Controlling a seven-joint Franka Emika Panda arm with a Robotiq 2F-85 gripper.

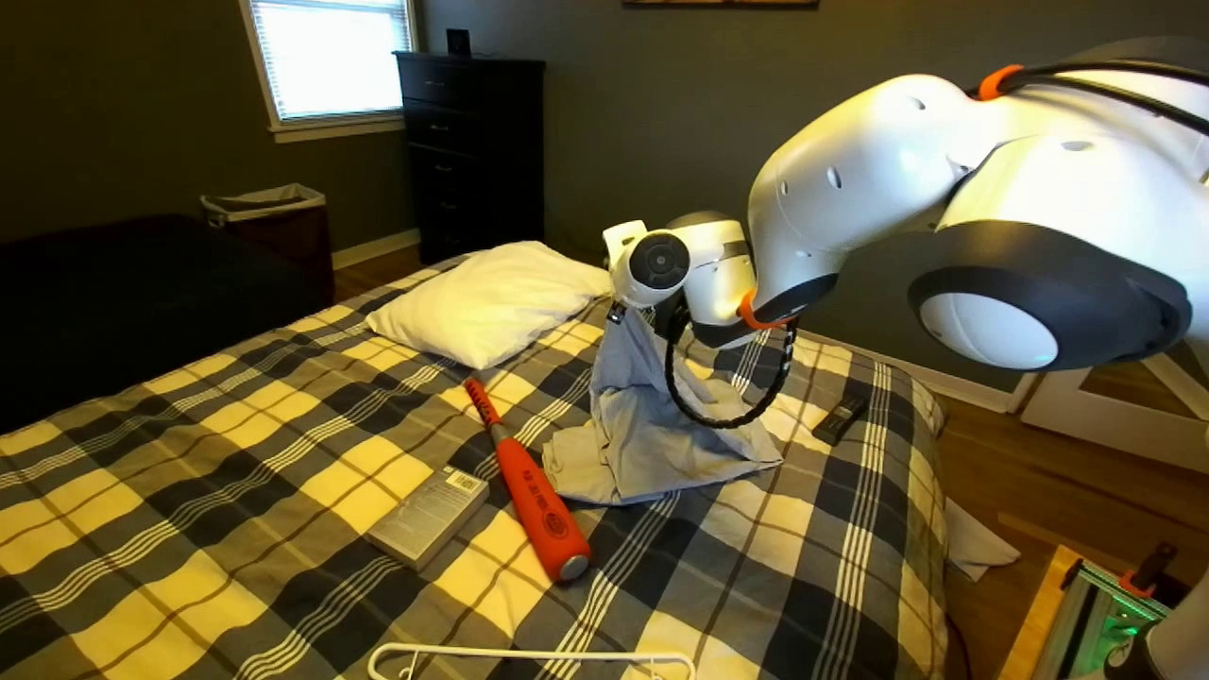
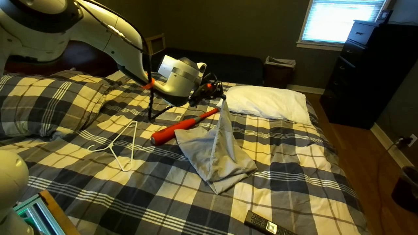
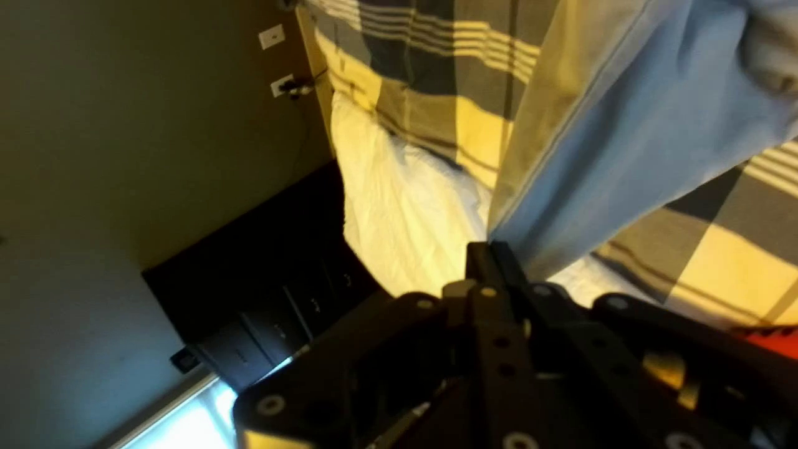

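My gripper (image 3: 490,249) is shut on a raised corner of a grey cloth (image 3: 623,143), seen in the wrist view with the fabric running up and right from the fingertips. In an exterior view the cloth (image 2: 218,153) hangs as a tent-like peak from the gripper (image 2: 223,96), its lower part spread on the plaid bed. From another angle its folds (image 1: 652,453) lie beside a red bat (image 1: 538,505). A white pillow (image 2: 267,102) rests just behind the lifted corner. In this view the wrist (image 1: 658,261) covers most of the fingers.
A grey box (image 1: 430,518) lies left of the bat. A white hanger (image 2: 111,145) and a black remote (image 2: 261,222) are also on the bed. Beyond the bed stand a dark dresser (image 1: 472,151) and a hamper (image 1: 279,236). A cable loop (image 1: 727,423) dangles from the arm.
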